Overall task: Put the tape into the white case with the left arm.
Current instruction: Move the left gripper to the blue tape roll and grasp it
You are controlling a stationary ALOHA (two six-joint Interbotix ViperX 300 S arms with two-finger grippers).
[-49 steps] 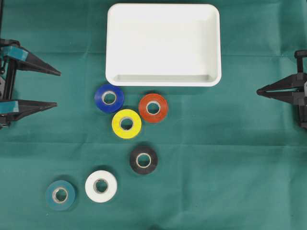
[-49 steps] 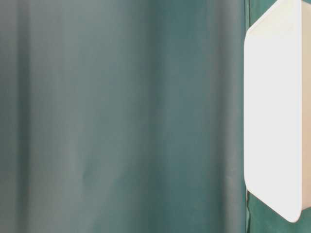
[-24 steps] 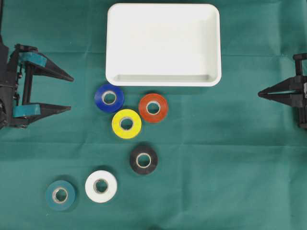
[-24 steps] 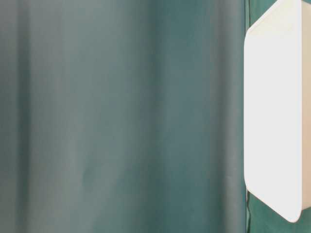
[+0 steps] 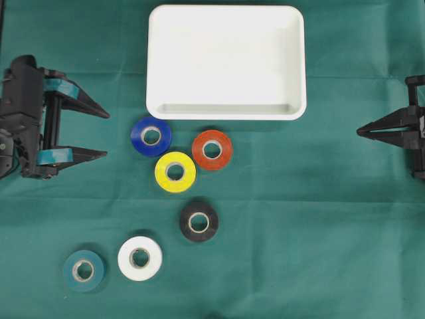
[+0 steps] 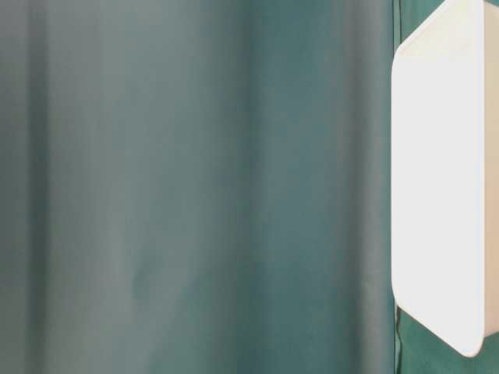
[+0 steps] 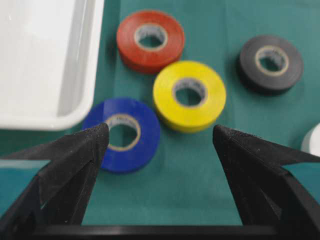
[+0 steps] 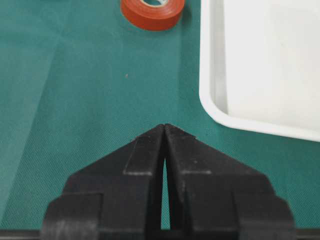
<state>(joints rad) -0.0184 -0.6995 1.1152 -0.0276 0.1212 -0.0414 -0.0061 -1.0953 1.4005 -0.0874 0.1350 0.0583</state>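
Tape rolls lie untouched on the green cloth (image 5: 319,232): blue roll (image 5: 151,135), red roll (image 5: 212,149), yellow roll (image 5: 175,171), black roll (image 5: 198,221), white roll (image 5: 140,258) and teal roll (image 5: 83,270), all outside the empty white case (image 5: 226,61). Overhead, the left gripper (image 5: 103,135), jaws spread wide and holding nothing, has pushed in from the left edge toward the blue roll since a second ago; the right gripper (image 5: 359,129) rests pinched together. Table-level shows only the case (image 6: 440,179). The left wrist view frames the blue roll (image 7: 122,134) just ahead of the spread gripper (image 7: 160,135). The right wrist view shows that gripper (image 8: 164,127) closed. Every step remains.
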